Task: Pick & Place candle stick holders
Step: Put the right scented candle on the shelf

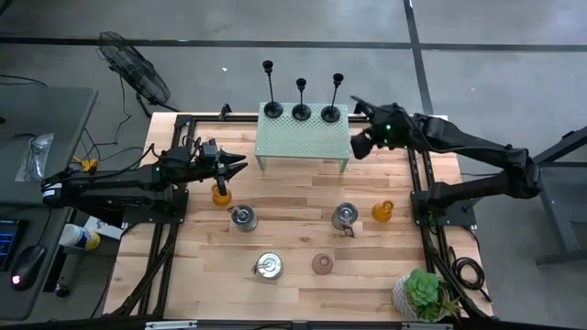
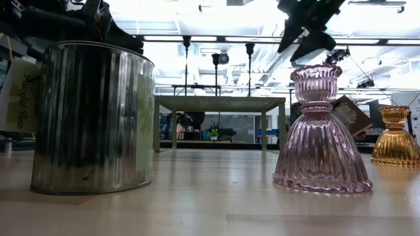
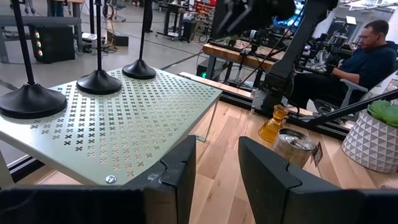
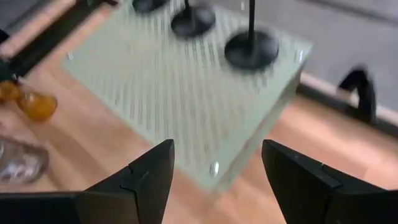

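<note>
High view: three candle stick holders [image 1: 302, 101] stand in a row on the perforated stand [image 1: 303, 145] at the table's [image 1: 293, 229] far edge.
Right tool [image 1: 359, 145] hangs released just off the stand's right end; left tool [image 1: 240, 163], part-spread and empty, sits at its left, above an amber glass [image 1: 221, 193]. Low view: a tin can [image 2: 92, 118] and pink glass holder [image 2: 321, 134] fill the foreground, the stand showing between them. Right wrist view: fingers [image 4: 143, 180] apart over the stand's corner.

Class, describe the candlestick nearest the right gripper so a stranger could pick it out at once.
Find the pale green perforated stand at the table's far edge. Three black candlesticks line its back edge. Yours is the end candlestick on the right arm's side, beside the open right gripper; the other two stand farther toward the left arm.
</note>
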Tool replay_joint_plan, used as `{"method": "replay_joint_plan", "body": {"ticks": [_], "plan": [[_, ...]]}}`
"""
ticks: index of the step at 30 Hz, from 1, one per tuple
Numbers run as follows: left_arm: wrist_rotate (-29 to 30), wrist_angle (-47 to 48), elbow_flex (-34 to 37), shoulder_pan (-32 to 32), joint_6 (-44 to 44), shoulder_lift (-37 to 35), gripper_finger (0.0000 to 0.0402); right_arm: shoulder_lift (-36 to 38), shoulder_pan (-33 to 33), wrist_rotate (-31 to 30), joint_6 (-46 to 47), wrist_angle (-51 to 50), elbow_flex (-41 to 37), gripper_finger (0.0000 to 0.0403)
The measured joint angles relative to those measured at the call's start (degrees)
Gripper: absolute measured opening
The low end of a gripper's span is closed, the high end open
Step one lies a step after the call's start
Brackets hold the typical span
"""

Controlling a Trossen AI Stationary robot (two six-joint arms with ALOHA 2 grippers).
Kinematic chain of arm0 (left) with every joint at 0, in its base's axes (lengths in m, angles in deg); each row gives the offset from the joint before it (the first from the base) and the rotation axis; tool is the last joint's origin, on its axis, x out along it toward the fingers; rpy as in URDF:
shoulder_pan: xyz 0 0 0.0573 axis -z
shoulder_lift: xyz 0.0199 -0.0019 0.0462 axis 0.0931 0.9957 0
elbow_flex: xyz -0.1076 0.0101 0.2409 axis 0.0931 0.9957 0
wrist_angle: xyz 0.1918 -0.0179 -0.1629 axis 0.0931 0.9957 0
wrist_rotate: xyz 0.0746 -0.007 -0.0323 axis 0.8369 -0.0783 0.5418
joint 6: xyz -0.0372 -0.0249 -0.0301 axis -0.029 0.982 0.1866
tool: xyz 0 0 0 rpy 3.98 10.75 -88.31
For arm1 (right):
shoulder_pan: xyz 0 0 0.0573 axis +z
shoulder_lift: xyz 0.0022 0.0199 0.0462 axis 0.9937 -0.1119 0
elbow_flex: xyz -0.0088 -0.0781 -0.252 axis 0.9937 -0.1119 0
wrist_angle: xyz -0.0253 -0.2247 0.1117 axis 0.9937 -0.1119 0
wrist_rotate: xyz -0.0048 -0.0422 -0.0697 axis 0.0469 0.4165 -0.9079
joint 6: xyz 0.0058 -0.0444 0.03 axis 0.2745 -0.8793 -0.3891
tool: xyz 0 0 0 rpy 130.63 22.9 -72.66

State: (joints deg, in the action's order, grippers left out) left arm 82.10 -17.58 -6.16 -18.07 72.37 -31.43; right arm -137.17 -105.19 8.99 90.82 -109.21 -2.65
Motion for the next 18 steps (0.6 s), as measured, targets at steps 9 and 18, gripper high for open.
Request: {"method": "replay_joint_plan", "body": {"ticks": [9, 18], "plan": [[0.02, 0.00, 0.00, 0.00, 0.02, 0.02, 0.0118, -1.57, 6.27, 8.09, 8.53, -7.45, -0.02, 0.0281], [0.02, 0.00, 0.00, 0.01, 0.01, 0.01, 0.0118, -6.28, 10.71, 15.65, 9.38, -16.46, -0.02, 0.0389]]}}
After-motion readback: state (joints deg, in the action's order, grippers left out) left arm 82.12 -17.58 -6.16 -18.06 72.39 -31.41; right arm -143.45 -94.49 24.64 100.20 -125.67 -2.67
